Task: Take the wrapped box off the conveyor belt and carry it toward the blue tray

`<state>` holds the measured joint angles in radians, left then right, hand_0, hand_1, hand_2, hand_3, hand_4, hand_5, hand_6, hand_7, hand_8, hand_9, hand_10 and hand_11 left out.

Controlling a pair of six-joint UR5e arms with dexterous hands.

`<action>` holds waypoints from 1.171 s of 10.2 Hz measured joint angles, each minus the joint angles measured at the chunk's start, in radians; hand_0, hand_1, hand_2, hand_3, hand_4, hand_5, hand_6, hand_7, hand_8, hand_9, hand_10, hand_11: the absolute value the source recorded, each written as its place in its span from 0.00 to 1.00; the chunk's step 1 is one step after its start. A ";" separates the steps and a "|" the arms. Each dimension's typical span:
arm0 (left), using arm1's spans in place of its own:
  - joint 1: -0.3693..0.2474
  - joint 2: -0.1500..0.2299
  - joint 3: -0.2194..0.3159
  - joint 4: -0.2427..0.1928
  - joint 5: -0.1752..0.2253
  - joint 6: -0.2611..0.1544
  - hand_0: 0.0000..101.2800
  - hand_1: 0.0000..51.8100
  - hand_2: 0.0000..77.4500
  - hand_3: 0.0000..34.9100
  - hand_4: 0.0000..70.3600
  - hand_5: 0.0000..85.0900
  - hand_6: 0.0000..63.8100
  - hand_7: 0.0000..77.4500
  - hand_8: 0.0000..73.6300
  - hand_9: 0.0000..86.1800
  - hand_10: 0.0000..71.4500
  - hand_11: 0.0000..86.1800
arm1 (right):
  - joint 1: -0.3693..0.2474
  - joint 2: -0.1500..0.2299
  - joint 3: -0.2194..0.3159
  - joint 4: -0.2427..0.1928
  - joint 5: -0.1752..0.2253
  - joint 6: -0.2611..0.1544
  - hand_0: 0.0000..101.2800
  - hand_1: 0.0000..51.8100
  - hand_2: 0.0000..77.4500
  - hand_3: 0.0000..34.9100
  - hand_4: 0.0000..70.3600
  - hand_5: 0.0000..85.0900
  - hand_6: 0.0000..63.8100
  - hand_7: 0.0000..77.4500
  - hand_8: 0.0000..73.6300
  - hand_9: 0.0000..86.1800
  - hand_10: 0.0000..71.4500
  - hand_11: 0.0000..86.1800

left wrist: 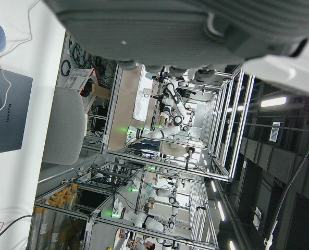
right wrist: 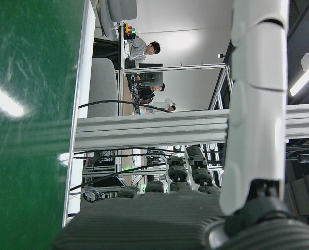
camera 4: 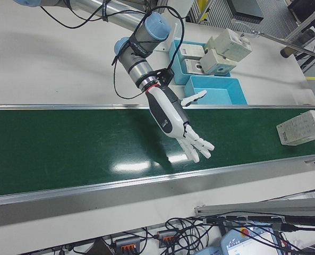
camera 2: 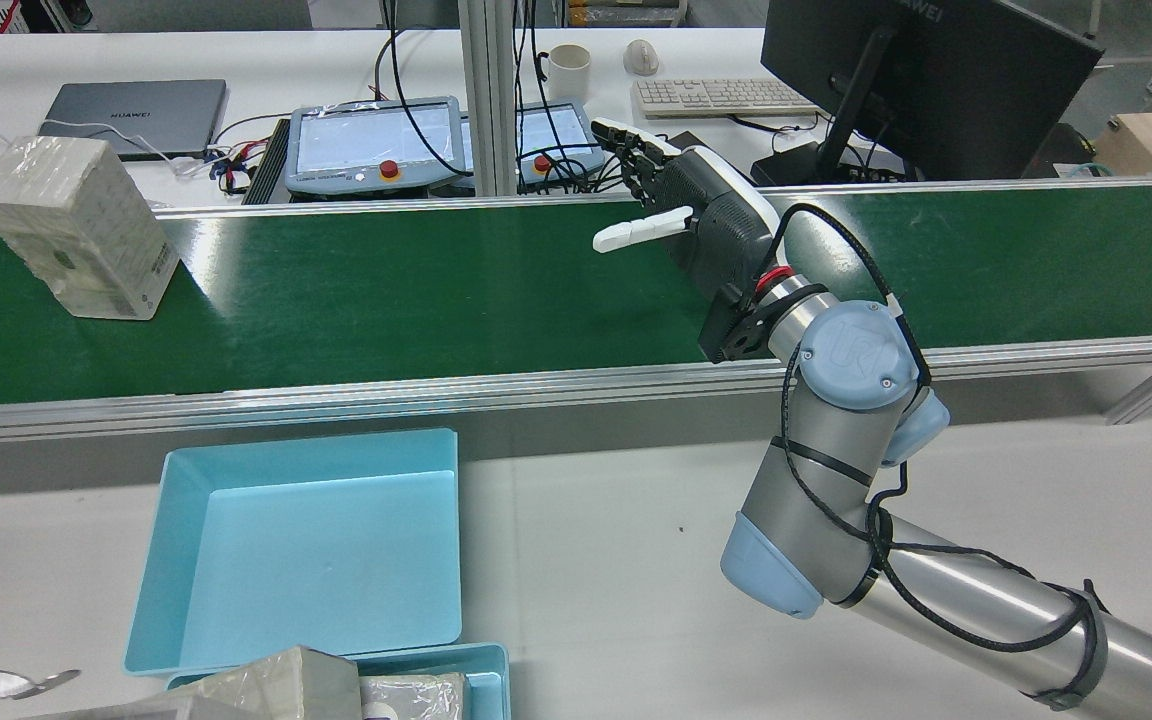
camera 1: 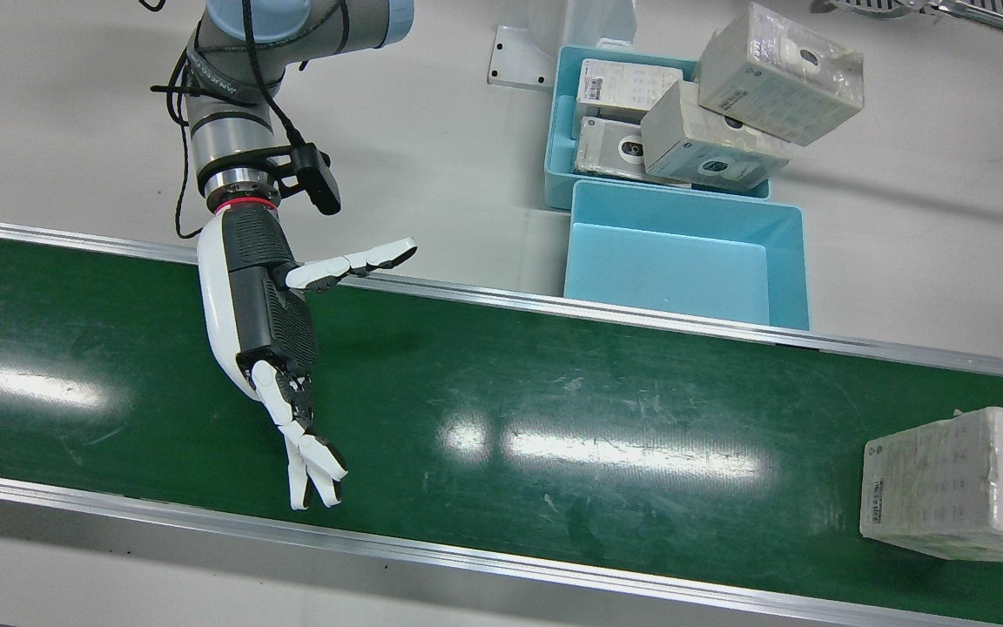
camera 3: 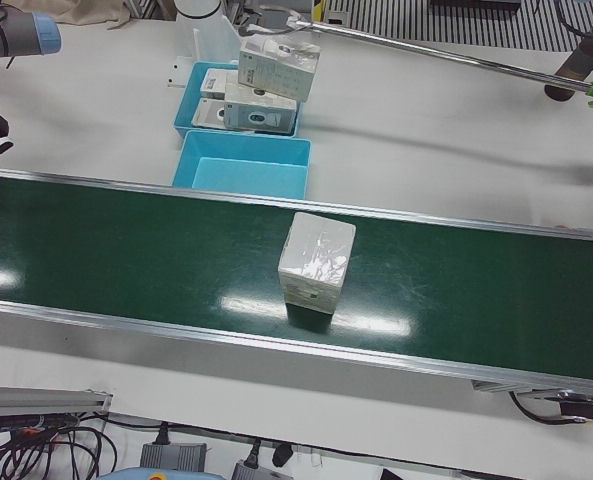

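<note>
The wrapped box (camera 1: 963, 483) stands on the green conveyor belt (camera 1: 554, 409), near the front view's right edge; it also shows in the rear view (camera 2: 76, 230), the left-front view (camera 3: 316, 260) and the right-front view (camera 4: 303, 127). My right hand (camera 1: 271, 322) is open and empty, fingers spread, above the belt and far to the left of the box in the front view. It also shows in the rear view (camera 2: 706, 215) and the right-front view (camera 4: 173, 119). The empty blue tray (camera 1: 684, 261) sits beside the belt's far rail. Only the palm (left wrist: 185, 26), fingertips and part of the thumb of my left hand show.
A second blue tray (camera 1: 558, 131) behind the first holds several wrapped boxes. A long grabber pole (camera 3: 456, 55) holds another box (camera 3: 276, 65) above it. Aluminium rails (camera 1: 501, 557) border the belt. Teach pendants (camera 2: 376, 145), a keyboard and a monitor (camera 2: 926, 80) stand beyond the belt.
</note>
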<state>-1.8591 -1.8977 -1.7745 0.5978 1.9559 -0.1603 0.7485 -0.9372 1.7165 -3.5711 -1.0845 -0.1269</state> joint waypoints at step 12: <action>0.000 0.000 0.000 0.000 0.000 0.000 0.00 0.00 0.01 0.00 0.00 0.01 0.01 0.01 0.01 0.01 0.00 0.01 | 0.000 -0.001 0.002 0.000 0.001 0.001 0.48 0.27 0.04 0.00 0.05 0.16 0.03 0.02 0.00 0.02 0.00 0.02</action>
<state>-1.8591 -1.8977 -1.7745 0.5978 1.9559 -0.1603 0.7486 -0.9378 1.7182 -3.5711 -1.0836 -0.1258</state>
